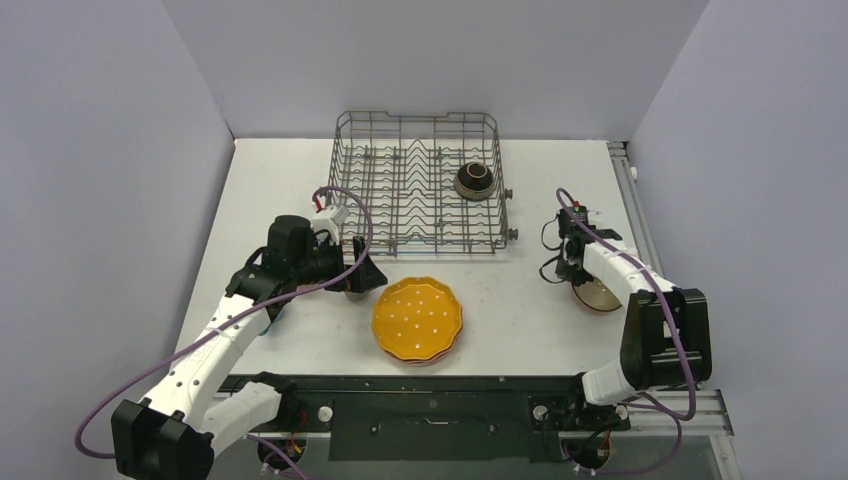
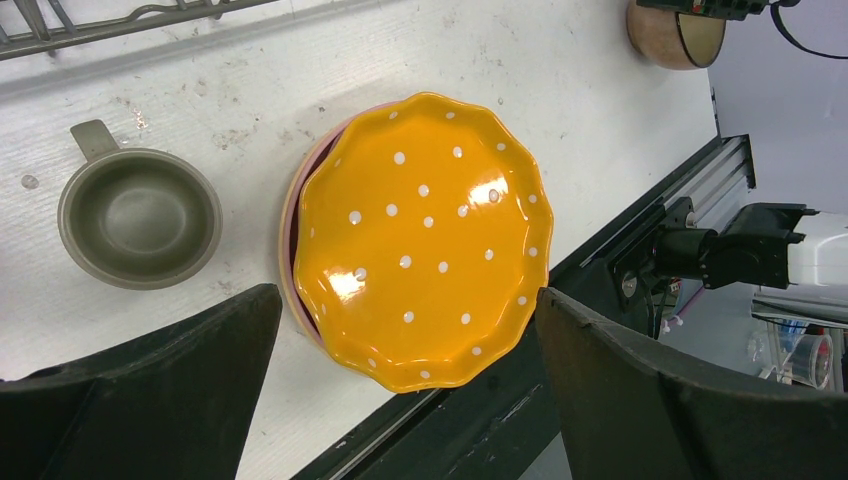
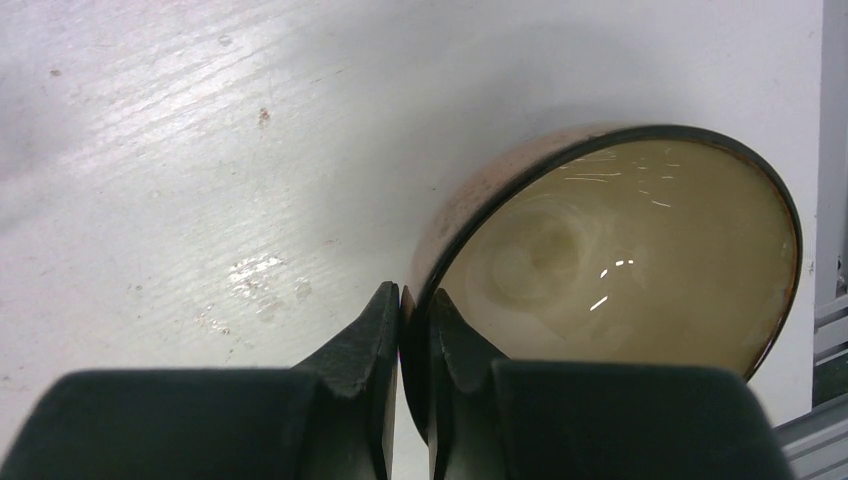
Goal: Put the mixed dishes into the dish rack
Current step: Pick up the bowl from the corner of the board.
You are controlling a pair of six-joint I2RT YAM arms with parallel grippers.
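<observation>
Right end effector (image 3: 412, 296) pinches terracotta bowl (image 3: 620, 250), part-hidden; left end effector (image 2: 405, 300) spread.

The scalloped plate (image 2: 425, 240) is gleaming orange-yellow with white dots over a pink plate (image 2: 287, 225). The cup (image 2: 140, 218) at left is looking grey-green. The terracotta bowl (image 3: 620, 270) at right is showing cream inside, dark-rimmed.
</observation>
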